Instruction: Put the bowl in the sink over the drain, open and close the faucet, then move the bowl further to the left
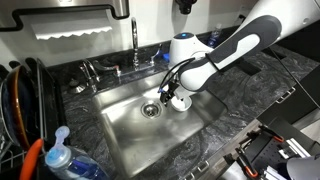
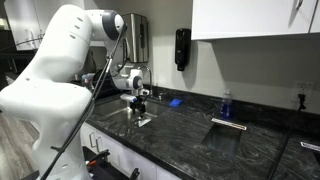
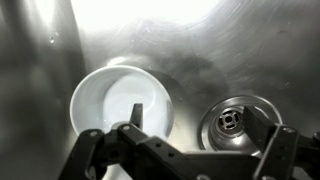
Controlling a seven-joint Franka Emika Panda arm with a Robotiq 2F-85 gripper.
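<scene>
Your gripper (image 3: 185, 148) hangs spread and empty low in the sink (image 3: 260, 45), with the bowl (image 3: 120, 100) resting just beside the drain (image 3: 232, 120), not over it, and your fingers are at the bowl's rim

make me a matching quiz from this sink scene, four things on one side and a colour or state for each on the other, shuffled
Column one:
1. bowl
2. drain
3. gripper
4. bottle

Column two:
a. open, holding nothing
b. blue cap
c. white, lying inside the sink
d. round metal strainer, uncovered

Pairs: 1-c, 2-d, 3-a, 4-b
</scene>
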